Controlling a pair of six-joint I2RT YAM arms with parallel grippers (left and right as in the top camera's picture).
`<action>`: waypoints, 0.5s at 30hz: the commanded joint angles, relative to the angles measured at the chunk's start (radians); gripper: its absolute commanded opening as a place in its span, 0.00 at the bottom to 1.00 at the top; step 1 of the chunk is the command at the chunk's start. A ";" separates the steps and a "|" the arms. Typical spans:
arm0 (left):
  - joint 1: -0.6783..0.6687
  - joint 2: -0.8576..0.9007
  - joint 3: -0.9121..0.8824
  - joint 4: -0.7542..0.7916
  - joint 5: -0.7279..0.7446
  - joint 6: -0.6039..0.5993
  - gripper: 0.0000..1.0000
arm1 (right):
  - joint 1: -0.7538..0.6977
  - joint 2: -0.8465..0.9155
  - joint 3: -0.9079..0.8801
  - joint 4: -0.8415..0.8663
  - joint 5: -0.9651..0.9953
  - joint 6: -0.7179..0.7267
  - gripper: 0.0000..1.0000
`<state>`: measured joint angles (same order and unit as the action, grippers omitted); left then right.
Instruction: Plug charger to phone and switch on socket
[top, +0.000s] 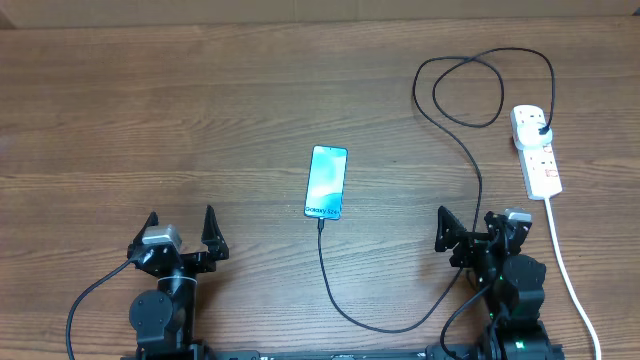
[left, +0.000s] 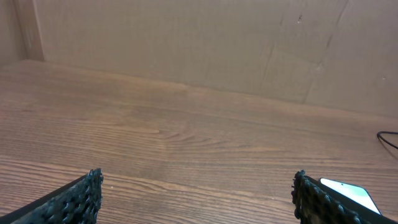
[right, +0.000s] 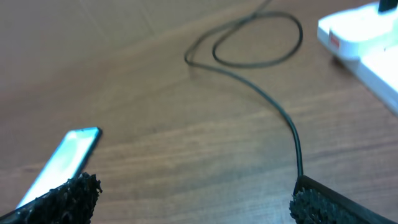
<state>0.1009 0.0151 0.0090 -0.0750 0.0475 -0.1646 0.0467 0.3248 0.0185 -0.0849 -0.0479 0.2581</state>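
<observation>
The phone (top: 327, 181) lies in the middle of the table, screen up, "Galaxy S24" text at its near end. The thin black charger cable (top: 477, 170) runs from the phone's near end, curves right, loops at the back and ends in a black plug (top: 541, 128) seated in the white socket strip (top: 536, 150) at the right. The connector tip sits at the phone's bottom edge. My left gripper (top: 180, 232) is open and empty, low left. My right gripper (top: 468, 229) is open and empty, low right. The phone (right: 62, 163), cable (right: 273, 106) and socket (right: 364, 43) show in the right wrist view; the left wrist view shows the phone's corner (left: 348, 191).
The socket's thick white cord (top: 570, 270) runs down the right side past my right arm. A cardboard wall (left: 217, 43) stands at the back of the wooden table (top: 200, 120).
</observation>
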 joint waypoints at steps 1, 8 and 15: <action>0.011 -0.011 -0.004 -0.001 -0.006 0.008 0.99 | 0.003 -0.075 -0.011 0.004 0.001 0.003 1.00; 0.011 -0.011 -0.004 -0.001 -0.006 0.007 1.00 | 0.003 -0.286 -0.011 0.004 0.000 0.003 1.00; 0.011 -0.011 -0.004 -0.001 -0.006 0.008 1.00 | 0.003 -0.322 -0.011 0.005 -0.025 -0.081 1.00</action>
<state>0.1009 0.0151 0.0090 -0.0750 0.0475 -0.1646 0.0467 0.0128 0.0185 -0.0830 -0.0490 0.2493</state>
